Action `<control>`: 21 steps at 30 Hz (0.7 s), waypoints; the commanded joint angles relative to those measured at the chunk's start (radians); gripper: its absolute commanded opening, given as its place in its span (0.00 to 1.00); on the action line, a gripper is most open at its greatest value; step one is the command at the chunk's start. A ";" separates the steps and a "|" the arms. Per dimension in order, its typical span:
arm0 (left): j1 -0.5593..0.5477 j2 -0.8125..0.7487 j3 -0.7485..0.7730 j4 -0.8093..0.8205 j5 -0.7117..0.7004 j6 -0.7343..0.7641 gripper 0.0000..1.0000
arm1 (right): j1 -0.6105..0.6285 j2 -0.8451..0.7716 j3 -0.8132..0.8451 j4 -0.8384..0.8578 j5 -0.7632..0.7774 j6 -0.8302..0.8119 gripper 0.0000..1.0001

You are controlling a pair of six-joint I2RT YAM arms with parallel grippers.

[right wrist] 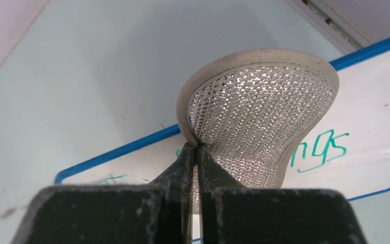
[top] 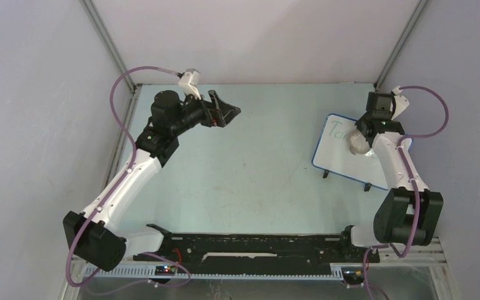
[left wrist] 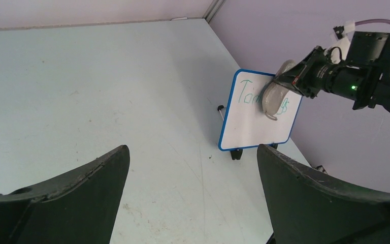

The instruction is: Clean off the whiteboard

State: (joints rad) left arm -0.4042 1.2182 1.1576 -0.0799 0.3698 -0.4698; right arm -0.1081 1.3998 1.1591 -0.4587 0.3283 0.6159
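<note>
Grey-beige mesh fills your right wrist view: the sponge pad [right wrist: 261, 122] is pinched by one edge in the right end effector [right wrist: 197, 152], fingers pressed together on it, which leaves the broad face free for wiping; that face looks to be lying against the whiteboard [left wrist: 256, 119], over the middle of the green handwriting [right wrist: 325, 147]; letters show on both sides of the pad, so I'd say the erasing is barely begun. The whiteboard is propped at a slant on its small black feet [left wrist: 236, 154] on the counter [top: 244, 169], its written face turned up towards your right arm, which is why the arm comes at it from above; your left end effector [top: 225, 112] hangs well apart from the whiteboard, fingers spread wide and gripping nothing; parked there it stays out of the wiping path, and its camera gives you a side look at the board. Watch the push, operator; nothing braces the whiteboard, so a heavy stroke could slide or tip it; with only an edge gripped, the pad may also fold.
</note>
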 commanded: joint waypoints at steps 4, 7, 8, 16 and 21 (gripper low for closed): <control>0.004 -0.004 -0.030 0.020 0.003 0.007 0.97 | -0.018 -0.057 -0.192 0.009 -0.001 0.029 0.00; 0.004 -0.005 -0.030 0.023 0.008 0.002 0.98 | -0.018 -0.106 -0.301 0.037 -0.007 0.038 0.00; 0.004 -0.004 -0.030 0.024 0.010 0.000 0.98 | -0.018 -0.117 -0.329 0.043 -0.008 0.039 0.00; 0.004 -0.006 -0.031 0.026 0.009 0.001 0.97 | -0.019 -0.167 -0.315 0.052 -0.031 0.019 0.00; 0.003 -0.006 -0.030 0.025 0.008 0.002 0.98 | -0.019 -0.184 -0.200 0.026 -0.026 0.007 0.00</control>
State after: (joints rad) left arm -0.4042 1.2182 1.1576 -0.0799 0.3706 -0.4706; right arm -0.1223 1.2530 0.8417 -0.4480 0.2993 0.6357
